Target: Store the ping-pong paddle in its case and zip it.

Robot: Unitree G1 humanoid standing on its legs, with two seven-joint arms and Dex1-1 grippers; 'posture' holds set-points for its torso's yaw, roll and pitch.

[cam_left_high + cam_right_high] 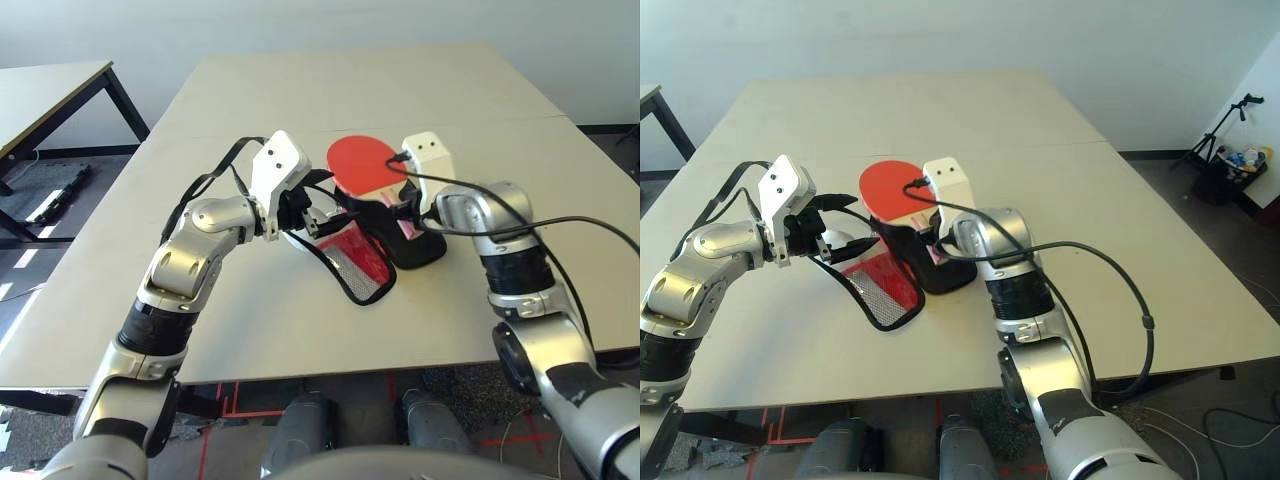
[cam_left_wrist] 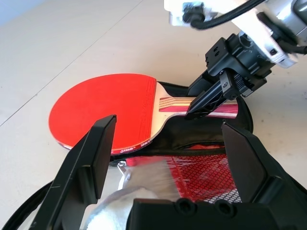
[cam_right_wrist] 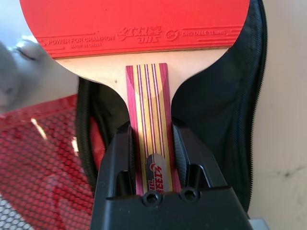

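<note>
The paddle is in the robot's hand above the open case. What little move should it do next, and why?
Probably lower the paddle into the black lining of the case. The right gripper is shut on its striped handle, the red face pokes out past the case's edge, and the lid with red mesh lies open. The left gripper is open, holding nothing.

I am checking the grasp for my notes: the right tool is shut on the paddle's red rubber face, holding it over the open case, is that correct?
Not quite. The right tool is shut on the ping-pong paddle by its striped wooden handle, not its red rubber face; the right wrist view shows the fingers on either side of the handle. The paddle is indeed over the open case.
</note>
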